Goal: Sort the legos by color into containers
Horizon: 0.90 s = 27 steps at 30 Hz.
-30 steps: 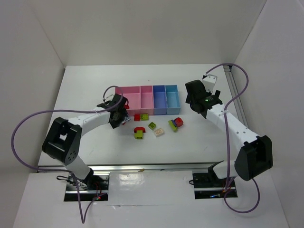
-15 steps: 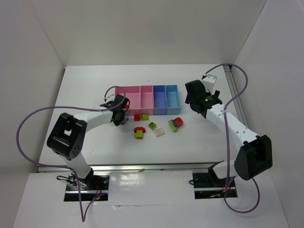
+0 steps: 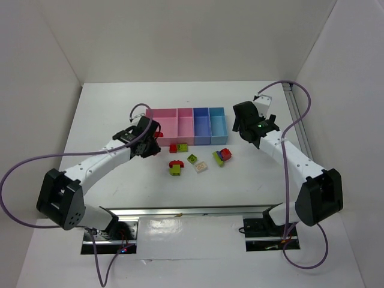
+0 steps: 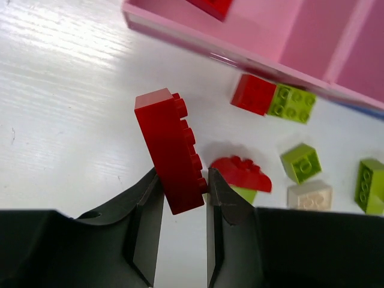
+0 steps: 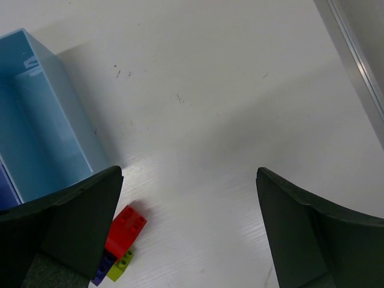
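Note:
My left gripper point(image 4: 183, 180) is shut on a long red lego point(image 4: 171, 150), held on edge with its studs to the right. It hangs just in front of the left pink container point(image 3: 161, 123). In the top view that gripper point(image 3: 153, 138) is at the pink container's near left corner. Another red lego point(image 4: 211, 6) lies in the pink container point(image 4: 264, 36). On the table lie a red-and-green pair point(image 3: 178, 147), a red-on-green clump point(image 3: 176, 167), a green lego point(image 3: 192, 159), a cream lego point(image 3: 201, 167) and a red-blue-green clump point(image 3: 222, 156). My right gripper point(image 5: 187, 174) is open and empty above bare table to the right of the light blue bin.
The periwinkle bin point(image 3: 201, 125) and the light blue bin point(image 3: 217, 123) continue the row to the right of the pink ones. The light blue bin's wall point(image 5: 42, 132) is close to my right gripper's left finger. A metal rail point(image 3: 294, 114) runs along the table's right edge.
My left gripper closed on the long red lego and moved slightly up toward the pink container, its elbow swinging left. The right arm has barely moved.

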{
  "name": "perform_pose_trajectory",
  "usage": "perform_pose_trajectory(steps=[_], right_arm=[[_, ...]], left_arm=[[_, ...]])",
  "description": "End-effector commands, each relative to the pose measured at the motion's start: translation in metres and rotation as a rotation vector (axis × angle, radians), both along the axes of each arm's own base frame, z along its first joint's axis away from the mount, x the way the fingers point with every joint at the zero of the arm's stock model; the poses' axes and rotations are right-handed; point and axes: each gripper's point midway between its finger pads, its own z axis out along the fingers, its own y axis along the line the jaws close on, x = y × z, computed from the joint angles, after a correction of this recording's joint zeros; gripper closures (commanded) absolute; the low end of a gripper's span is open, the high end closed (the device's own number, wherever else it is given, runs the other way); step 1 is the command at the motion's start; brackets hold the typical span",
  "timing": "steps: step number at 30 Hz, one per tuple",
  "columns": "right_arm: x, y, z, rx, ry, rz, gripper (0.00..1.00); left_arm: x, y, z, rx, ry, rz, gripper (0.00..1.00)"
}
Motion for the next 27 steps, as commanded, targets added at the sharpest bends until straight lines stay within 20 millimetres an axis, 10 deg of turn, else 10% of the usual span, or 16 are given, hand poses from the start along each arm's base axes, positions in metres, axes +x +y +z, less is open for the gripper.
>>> perform_pose_trajectory(steps=[1, 8, 13, 14, 16, 18, 20, 25, 27], right_arm=[[0.003, 0.005, 0.005, 0.044, -0.029, 0.017, 0.01], [-0.002, 0.007, 0.004, 0.041, -0.028, 0.067, 0.01], [-0.008, 0.001, 0.005, 0.022, -0.021, 0.052, 0.01], [-0.009, 0.002, 0.008, 0.031, -0.028, 0.058, 0.01], [-0.012, 0.001, 0.006, 0.026, -0.014, 0.058, 0.01], [-0.015, 0.0, 0.003, 0.018, 0.006, 0.058, 0.01], [-0.017, -0.001, 0.002, 0.018, 0.006, 0.058, 0.01], [-0.021, -0.002, -0.003, 0.018, 0.021, 0.052, 0.01], [-0.022, -0.003, -0.006, 0.015, 0.03, 0.052, 0.01]], left_arm=[[0.008, -0.014, 0.041, -0.029, -0.071, -0.11, 1.0], [0.086, -0.014, 0.076, 0.009, -0.14, -0.12, 1.0], [0.129, -0.017, 0.052, -0.009, -0.055, -0.117, 0.97], [0.136, -0.016, 0.038, 0.002, -0.027, -0.126, 0.89], [0.144, -0.018, 0.042, 0.008, -0.03, -0.134, 0.37], [0.144, -0.018, 0.04, 0.01, -0.021, -0.134, 0.13], [0.134, -0.027, 0.05, 0.005, -0.031, -0.168, 0.12], [0.086, -0.051, 0.066, 0.013, -0.063, -0.255, 0.26], [0.064, -0.051, 0.044, 0.044, -0.01, -0.277, 0.34]])
